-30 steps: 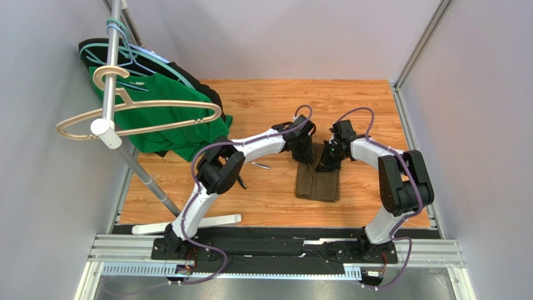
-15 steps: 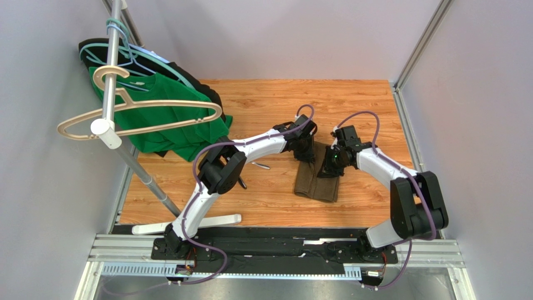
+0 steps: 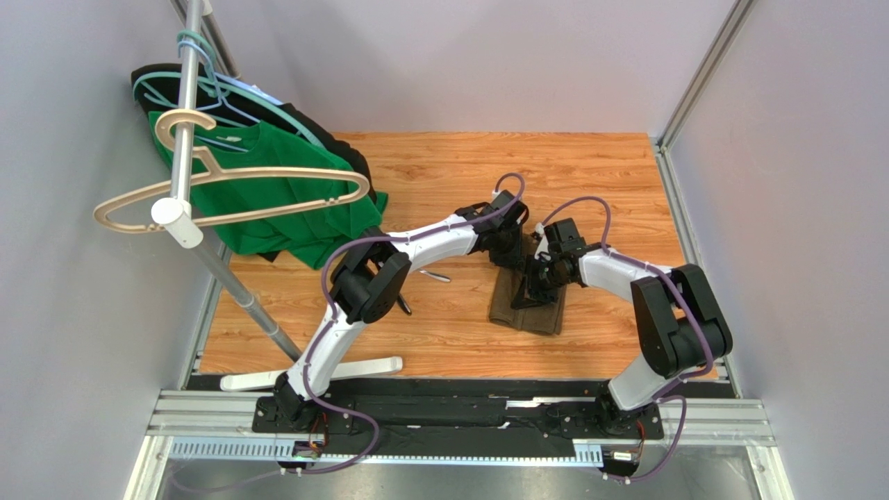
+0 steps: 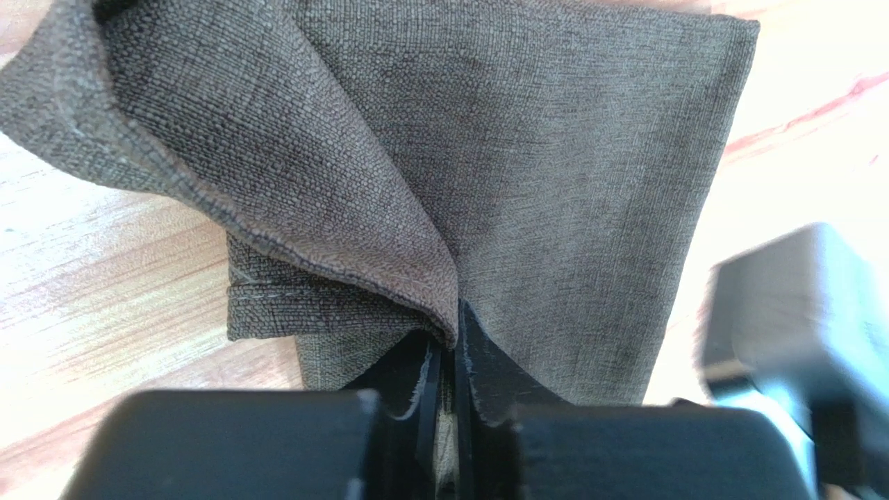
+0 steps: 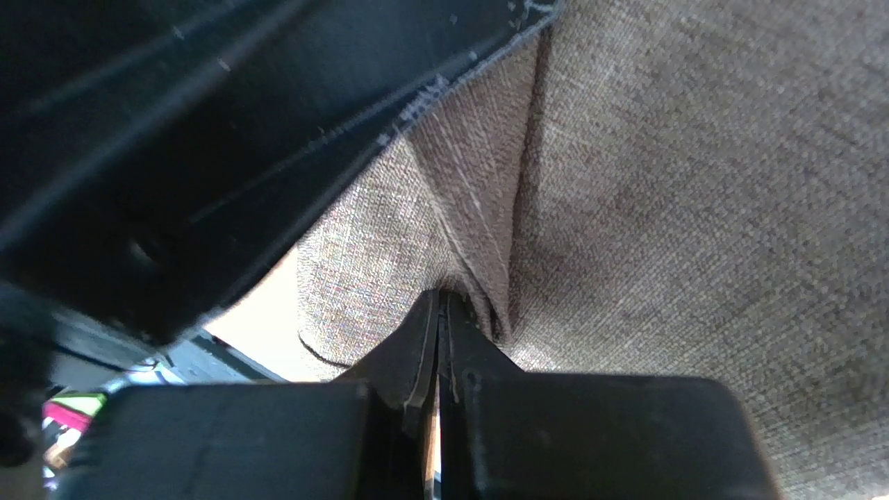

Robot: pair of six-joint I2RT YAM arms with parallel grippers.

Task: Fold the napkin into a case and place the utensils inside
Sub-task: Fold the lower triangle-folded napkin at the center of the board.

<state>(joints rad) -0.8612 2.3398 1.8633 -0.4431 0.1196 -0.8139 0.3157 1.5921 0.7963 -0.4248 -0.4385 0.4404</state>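
Observation:
The olive-brown napkin (image 3: 532, 303) lies partly folded on the wooden table right of centre. My left gripper (image 3: 508, 256) is shut on its far edge; the left wrist view shows a fold of the cloth (image 4: 344, 219) pinched between the jaws. My right gripper (image 3: 534, 281) is shut on another layer of the napkin (image 5: 668, 208), close beside the left one, and has it drawn toward the left over the cloth. One utensil (image 3: 436, 276) with a silvery end lies on the table left of the napkin, partly hidden under the left arm. Another with a dark end shows beside the left arm.
A metal rack pole (image 3: 214, 255) with plastic hangers (image 3: 224, 193), a green shirt (image 3: 282, 214) and a black garment (image 3: 334, 146) stands at the left. White walls close in the table on three sides. A white rack foot (image 3: 344, 370) lies near the front left.
My right gripper has moved left and toward me across the napkin, carrying a cloth layer over it. The napkin looks about as long as before. The left gripper has stayed almost in place.

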